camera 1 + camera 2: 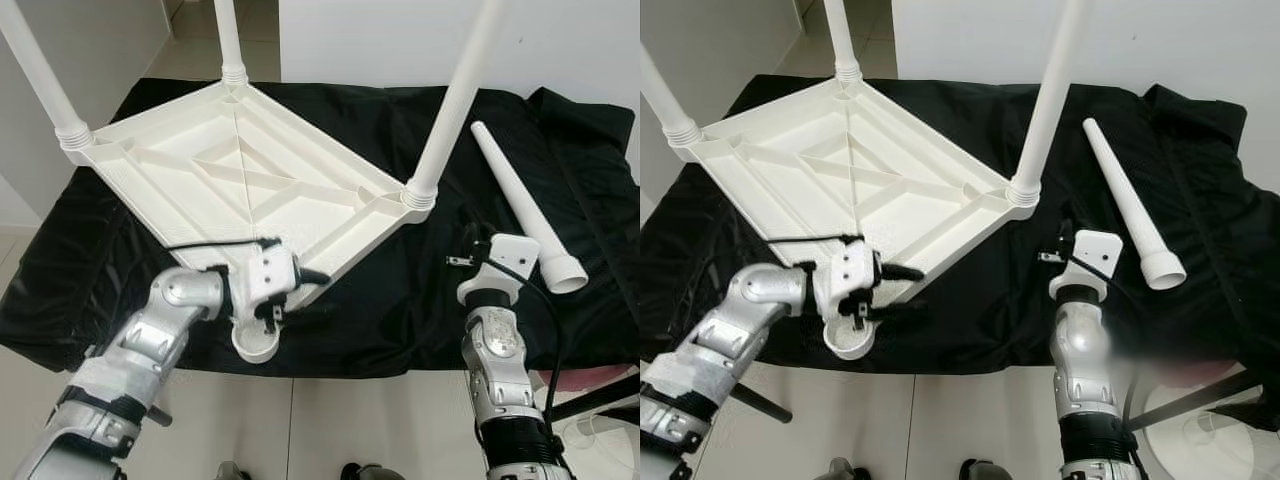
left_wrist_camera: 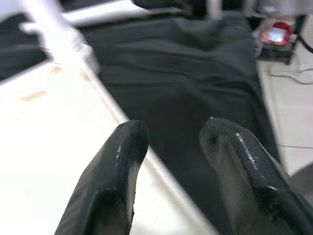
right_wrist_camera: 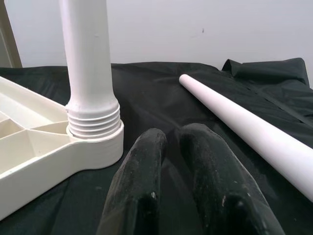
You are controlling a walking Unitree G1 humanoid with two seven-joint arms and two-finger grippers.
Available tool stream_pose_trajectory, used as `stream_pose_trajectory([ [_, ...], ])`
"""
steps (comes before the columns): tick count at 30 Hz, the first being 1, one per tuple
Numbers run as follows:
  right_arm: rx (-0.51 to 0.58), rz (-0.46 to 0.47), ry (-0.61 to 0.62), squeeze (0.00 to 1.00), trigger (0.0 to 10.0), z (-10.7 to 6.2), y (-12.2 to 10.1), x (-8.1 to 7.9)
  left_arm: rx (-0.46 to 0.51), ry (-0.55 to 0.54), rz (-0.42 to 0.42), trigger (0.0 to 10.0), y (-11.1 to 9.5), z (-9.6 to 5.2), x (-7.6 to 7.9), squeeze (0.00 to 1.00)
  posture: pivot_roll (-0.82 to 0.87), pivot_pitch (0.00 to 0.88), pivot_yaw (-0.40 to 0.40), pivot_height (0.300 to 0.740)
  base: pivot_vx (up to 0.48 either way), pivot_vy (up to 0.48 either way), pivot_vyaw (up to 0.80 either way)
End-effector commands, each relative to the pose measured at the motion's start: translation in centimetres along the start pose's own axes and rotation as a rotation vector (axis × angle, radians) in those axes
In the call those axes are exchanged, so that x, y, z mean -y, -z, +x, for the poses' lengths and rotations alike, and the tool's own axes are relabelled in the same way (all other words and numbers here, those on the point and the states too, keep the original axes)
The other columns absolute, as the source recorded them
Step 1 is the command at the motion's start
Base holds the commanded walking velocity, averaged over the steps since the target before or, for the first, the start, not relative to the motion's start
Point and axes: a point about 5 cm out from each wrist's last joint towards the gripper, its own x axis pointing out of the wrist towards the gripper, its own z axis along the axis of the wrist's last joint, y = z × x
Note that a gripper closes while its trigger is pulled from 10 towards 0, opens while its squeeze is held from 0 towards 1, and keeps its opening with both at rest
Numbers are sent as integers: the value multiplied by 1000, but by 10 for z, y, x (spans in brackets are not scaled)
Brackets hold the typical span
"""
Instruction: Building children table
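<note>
Plastic parts on cloth; metal arms.
Tabletop [image 1: 250, 170] and loose leg [image 1: 520, 205]: white moulded plastic, smooth, slight sheen. Cloth [image 1: 420, 300]: black, matt, wrinkled. Arms: silver metal, glossy. Left gripper [image 2: 171, 147] fingers [image 2: 115, 171]: black, faintly shiny.
</note>
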Motion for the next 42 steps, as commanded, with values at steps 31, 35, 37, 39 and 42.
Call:
stream_pose_trajectory([
  [31,-11,9,-10,0,10000,0,3,-1,-459,-120,192,10000,53,-61,-18,0,-1,129,-4,740,0,0,0],
  [35,-13,10,-12,0,10000,0,3,-2,-468,-142,199,10000,53,-67,-23,0,0,128,-4,740,0,0,0],
  [37,-15,11,-12,0,10000,-1,4,-2,-456,-167,177,10000,52,-72,-26,0,1,128,-2,740,0,0,0],
  [39,-19,11,-13,0,10000,-2,5,-2,-414,-171,153,10000,49,-72,-26,0,2,130,-3,740,0,0,0],
  [42,-22,11,-12,0,10000,-3,6,-2,-396,-163,137,10000,48,-72,-25,0,2,131,-1,740,0,0,0],
])
